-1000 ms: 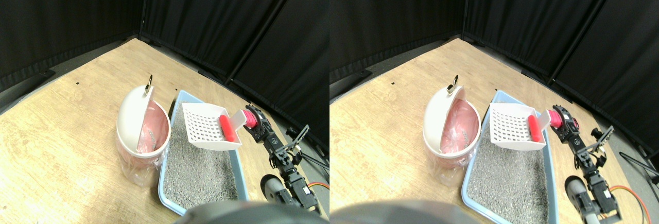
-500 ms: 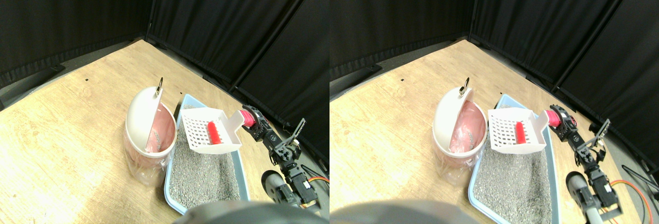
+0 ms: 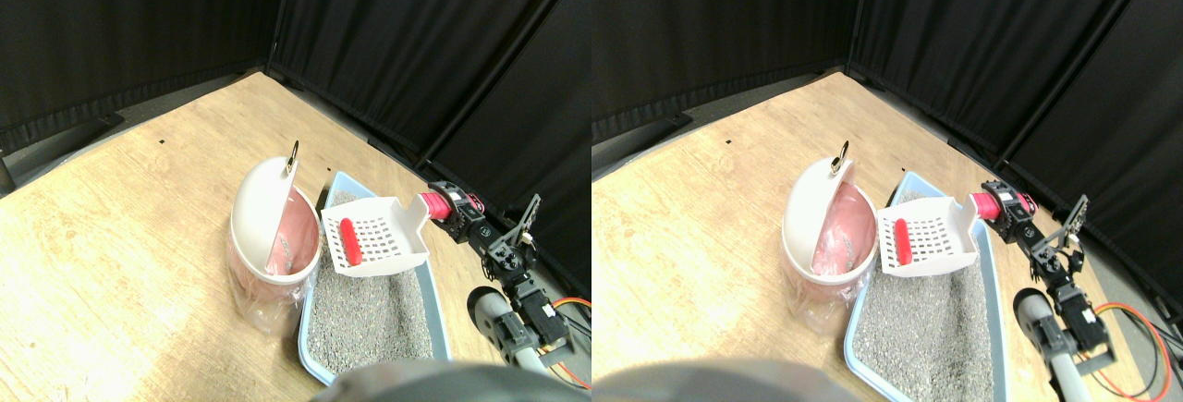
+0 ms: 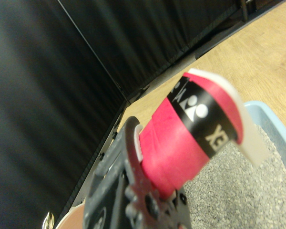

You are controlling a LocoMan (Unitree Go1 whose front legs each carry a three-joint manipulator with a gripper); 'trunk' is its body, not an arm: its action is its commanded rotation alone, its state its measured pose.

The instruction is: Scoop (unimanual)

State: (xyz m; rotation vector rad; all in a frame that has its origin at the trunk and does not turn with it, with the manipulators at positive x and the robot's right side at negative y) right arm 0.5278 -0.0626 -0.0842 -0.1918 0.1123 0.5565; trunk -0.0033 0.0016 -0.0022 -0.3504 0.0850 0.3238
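Observation:
My right gripper is shut on the red-wrapped handle of a white slotted scoop, which hangs in the air over the far end of the light blue litter tray. The scoop tips down toward a white bin with a pink liner. A red cylinder lies at the scoop's front lip, right beside the bin's opening. In the wrist view the red handle fills the middle beside the dark jaw, above the grey litter.
Grey litter fills the tray. The bin's swing lid stands tilted open, with a metal ring on top. Black curtains close off the wooden table at the back and right. Cables trail beside the arm.
The scoop has swung left and tipped toward the bin. The red cylinder slid from the handle end to the front lip. The camera has also shifted.

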